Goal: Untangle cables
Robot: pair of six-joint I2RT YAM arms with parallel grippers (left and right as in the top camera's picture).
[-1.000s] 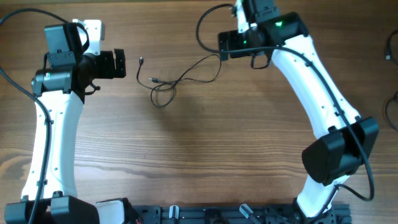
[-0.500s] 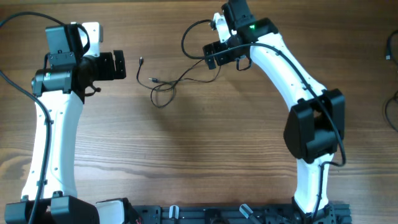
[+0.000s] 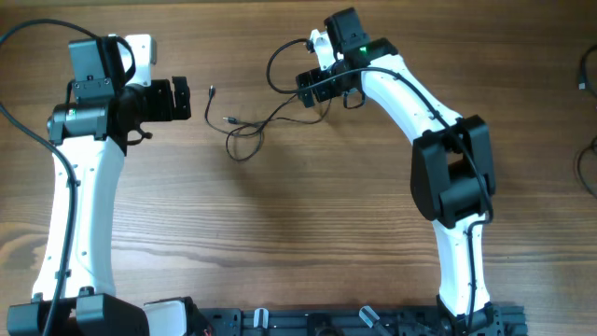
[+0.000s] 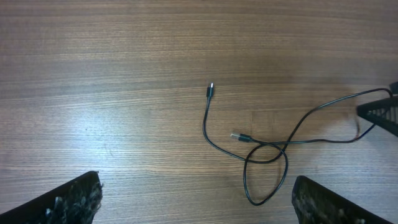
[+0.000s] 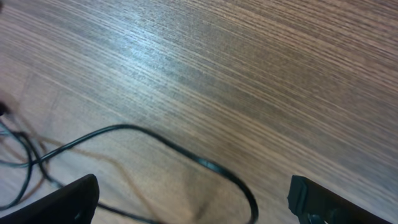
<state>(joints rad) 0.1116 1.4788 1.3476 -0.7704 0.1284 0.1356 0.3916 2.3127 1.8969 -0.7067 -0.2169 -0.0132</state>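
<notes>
The right gripper (image 5: 193, 208) is held with its jaws spread wide, and nothing is clamped in them. A run of the cables (image 5: 121, 127) is seen on the table (image 5: 261, 56) just below it, arching across the gap between the fingers and dropping toward the one at the right of that view. Whether the wire is touched cannot be told. That run is laid more along the line joining the two fingers than across it, yet no further turn of the wrist is judged necessary before a clean pinch can be made. Beyond the finger at the left of that view, the wire is led off to where the strands cross.

The left gripper (image 4: 196, 202) is likewise wide open and empty. The crossing (image 4: 273, 148) and the two plug ends (image 4: 210, 90) lie ahead of it, the crossing toward the finger at the right of its view, none of it reached. The tangle's long axis is stretched roughly from one gripper to the other, and the right arm is judged the nearer.
</notes>
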